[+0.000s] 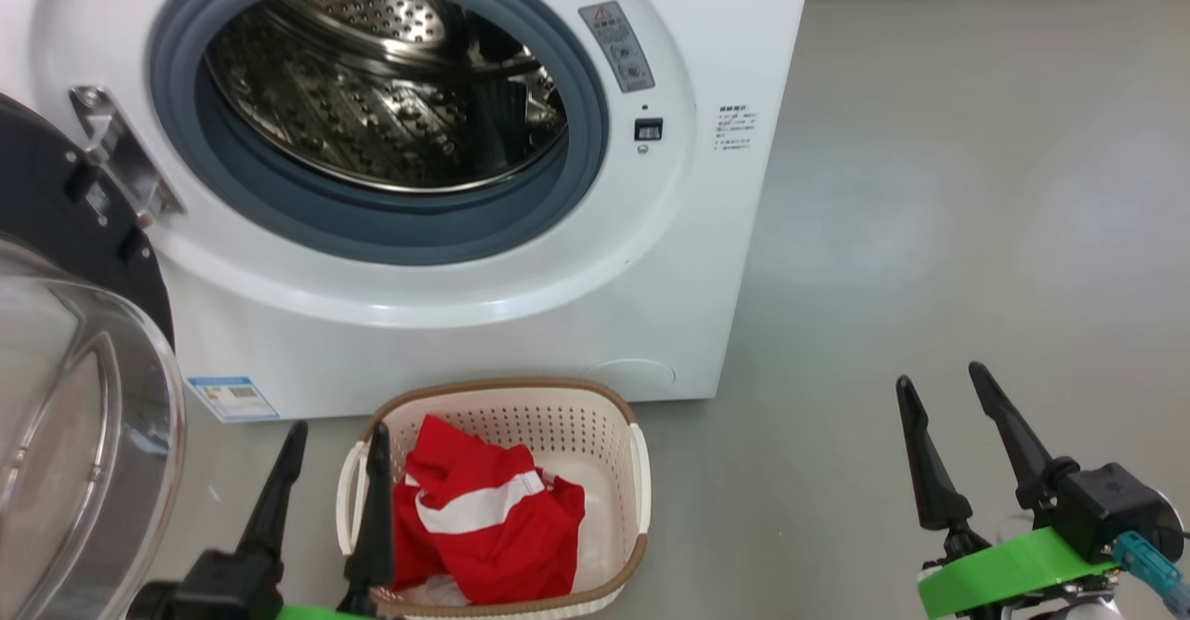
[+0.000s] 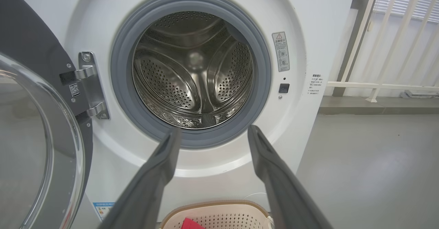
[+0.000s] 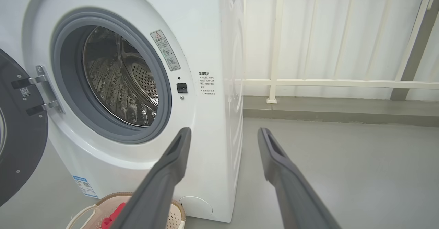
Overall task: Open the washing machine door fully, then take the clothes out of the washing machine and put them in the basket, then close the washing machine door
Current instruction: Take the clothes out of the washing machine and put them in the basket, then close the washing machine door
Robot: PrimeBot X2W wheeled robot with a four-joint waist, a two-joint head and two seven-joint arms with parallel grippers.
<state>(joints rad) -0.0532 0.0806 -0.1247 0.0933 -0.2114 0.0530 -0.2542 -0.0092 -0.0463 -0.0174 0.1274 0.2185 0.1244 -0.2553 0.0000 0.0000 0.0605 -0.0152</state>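
Red white-striped fabric clothes rest in the cream perforated plastic basket at six o'clock below the white boxy washing machine. Its round black-rimmed glass door, at nine o'clock, awaits closing. The left gripper and right gripper are spread wide, empty.

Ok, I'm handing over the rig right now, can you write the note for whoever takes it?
Both open and empty: left gripper by the basket's left side, right gripper over the floor right of the washing machine.
The clothes lie in the basket, before the machine; the drum looks empty.
The washing machine door stands wide open at left.
Done: door opened, clothes moved. Left: close the door.
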